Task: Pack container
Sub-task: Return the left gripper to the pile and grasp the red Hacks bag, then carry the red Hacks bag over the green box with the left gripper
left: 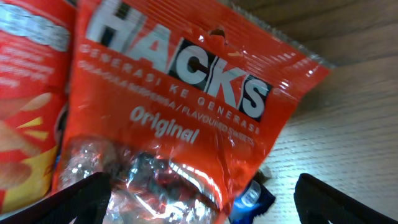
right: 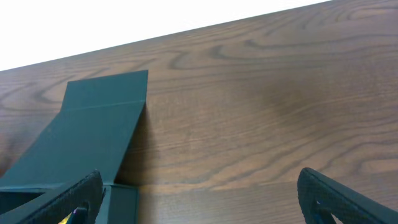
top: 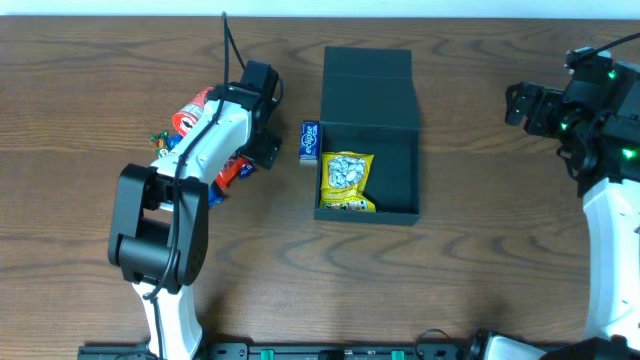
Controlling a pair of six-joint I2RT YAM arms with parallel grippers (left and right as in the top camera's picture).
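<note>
The matte slate-blue cardboard container (top: 395, 175) sits mid-frame on the wood-grain bench (top: 480, 260). Its long axis runs top to bottom, with the flap lid (top: 368, 85) open toward the top edge. A crinkly yellow snack pack (top: 347, 182) lies inside and a small blue pack (top: 310, 141) sits just left. My left gripper (left: 205, 196) is spread empty over a glossy red HACKS bag (left: 180, 106). My right gripper (right: 202, 199) is likewise released.

the left arm (top: 200, 150) rises from the near left edge, folds at its black elbow and reaches toward the far side, with its black wrist bent downward. the left gripper (left: 205, 202) points down, its two fingers (left: 81, 199) spread wide and clamping nothing. the right arm (top: 610, 240) stands along the right edge, and its black wrist, lit with green lights, is at the far right. the right gripper (right: 199, 199) faces left above the surface, spread wide and holding nothing.
</note>
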